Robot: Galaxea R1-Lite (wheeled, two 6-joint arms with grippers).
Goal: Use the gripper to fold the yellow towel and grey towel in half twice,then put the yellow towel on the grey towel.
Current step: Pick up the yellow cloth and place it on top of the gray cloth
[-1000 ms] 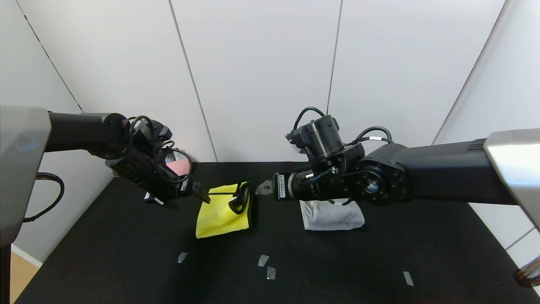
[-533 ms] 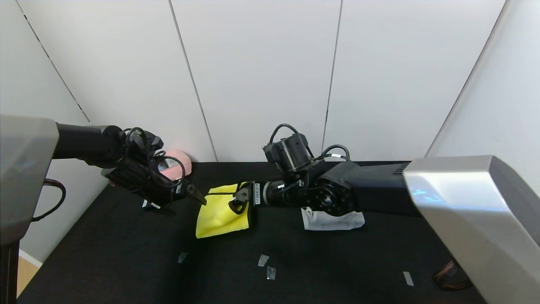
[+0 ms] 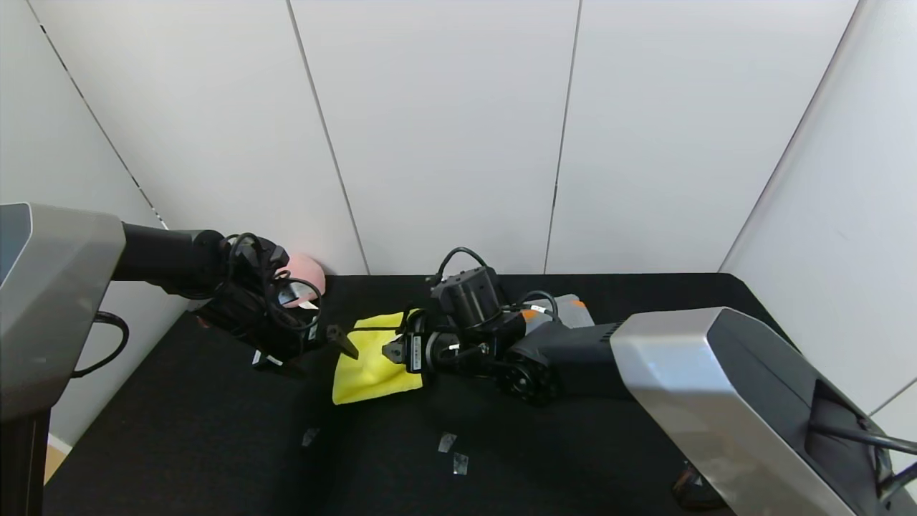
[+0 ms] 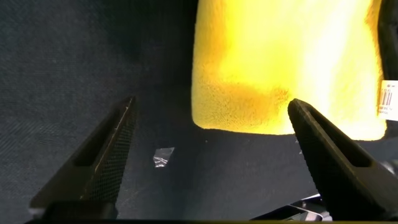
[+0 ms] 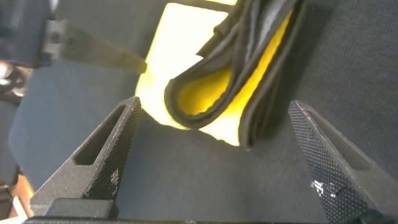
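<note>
The bright yellow folded soft cloth towel (image 3: pixel 374 356) lies flat on the black felt-covered table (image 3: pixel 215 430), its dark-trimmed layered edge (image 5: pixel 249 74) turned toward my right side. My left gripper (image 3: pixel 342 342) reaches in low from the left, fingers spread wide at the towel's left border, holding nothing. My right gripper (image 3: pixel 393 350) stretches across from the right, jaws wide apart and empty, right at the trimmed edge. The grey terry towel with its orange patterned band (image 3: pixel 566 313) sits behind my right forearm, mostly hidden. A pink plush toy (image 3: pixel 304 276) rests at the back-left corner. Bare table with small tape scraps (image 3: pixel 453 453) lies in front.
</note>
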